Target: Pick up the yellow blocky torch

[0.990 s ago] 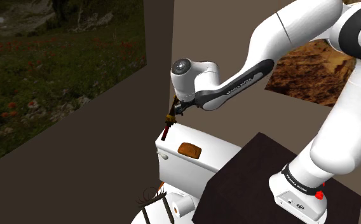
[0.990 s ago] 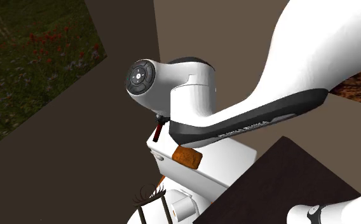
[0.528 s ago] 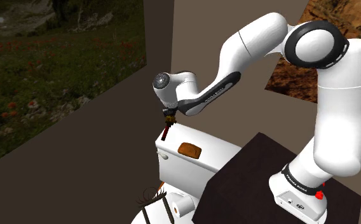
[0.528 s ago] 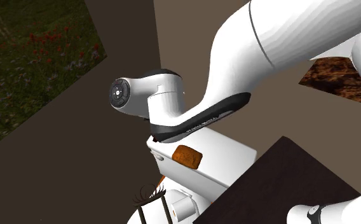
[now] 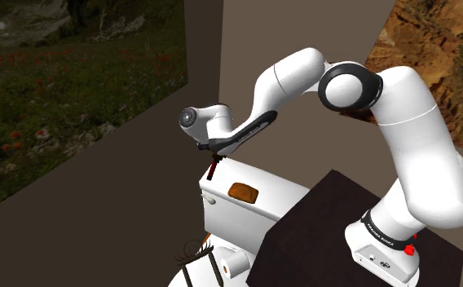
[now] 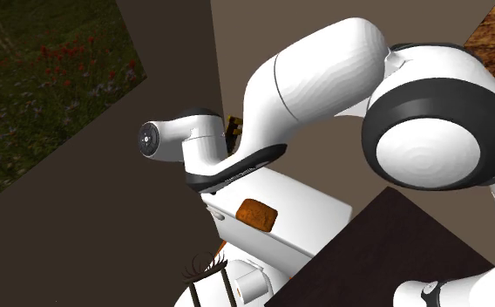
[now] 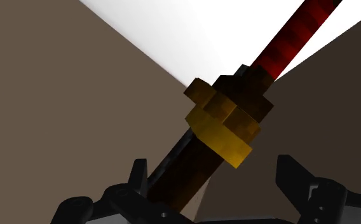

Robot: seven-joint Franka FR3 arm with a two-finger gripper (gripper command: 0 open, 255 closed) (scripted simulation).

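At the shoulder view's lower right the dark box stand (image 5: 328, 224) is seen nearest, with the white arm (image 5: 421, 147) rising from it and bent over up and to the left. Beside the stand, at the bottom edge, a white roll (image 5: 235, 262) and a dark bristly thing (image 5: 192, 249) are shown (what the latter is cannot be told). Just beyond them a white toilet cistern (image 5: 275, 204) is set against the brown wall (image 5: 116, 204), and a small brown block (image 5: 243, 192) lies flat on its lid. Past that block, at the lid's far corner by the wall, the torch (image 5: 212, 169) is found nearly upright, red end downward, apart from the block. The end effector (image 5: 213, 150) is placed right over the torch's upper end. In the wrist view the fingers (image 7: 293, 178) are seen spread, with the torch's dark handle passing between them. The handle runs close by one finger while the other is plainly clear of it, so no clasp is shown. Further along, a yellow blocky collar (image 7: 227, 124) is seen round the shaft, then a red-and-dark banded length pointing toward the white lid. Whether the red tip rests on the lid cannot be told. Farthest back, a grassy scene (image 5: 59, 81) with red flowers is shown at the shoulder view's left and a rocky scene (image 5: 438, 49) at its upper right.
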